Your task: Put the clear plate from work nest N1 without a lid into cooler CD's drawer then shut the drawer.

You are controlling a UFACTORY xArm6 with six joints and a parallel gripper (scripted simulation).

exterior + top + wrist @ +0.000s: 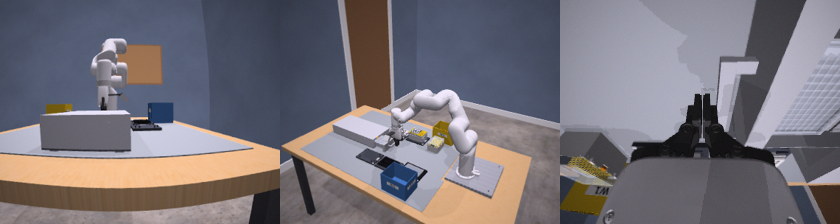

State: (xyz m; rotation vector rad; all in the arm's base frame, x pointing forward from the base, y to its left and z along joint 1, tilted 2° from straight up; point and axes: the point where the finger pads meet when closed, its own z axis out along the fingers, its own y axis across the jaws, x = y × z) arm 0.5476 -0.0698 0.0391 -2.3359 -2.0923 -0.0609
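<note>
Top view: the white arm (453, 118) rises from a grey base plate (495, 180) at the right of the wooden table (508, 162) and reaches left across the grey mat (335, 155). Its gripper (396, 141) points down just beside the open drawer (383, 141) at the near end of the cooler CD (355, 128), a long pale grey box. The black fingers are pressed together with nothing between them. A pale, gridded plate-like surface shows in the drawer; whether it lies flat between the ribs cannot be told at this size. Right of the gripper stand the tip box (417, 135), a small white box (436, 143) and the yellow bin (443, 132). In front lie three flat black nests in a row (368, 156), and the blue bin (399, 180) stands over the near end of that row.

Exterior view: the cooler CD (85, 130) fills the foreground and hides the drawer; the gripper (103, 105) hangs just above its far edge, with the yellow bin (59, 108) to the left and the blue bin (161, 112) to the right.

Wrist view: the closed fingers point at the mat (620, 65); a pale grid-patterned surface (810, 100) lies at the right beside a light grey bar (735, 80). Part of the tip box (585, 170) appears at lower left.
</note>
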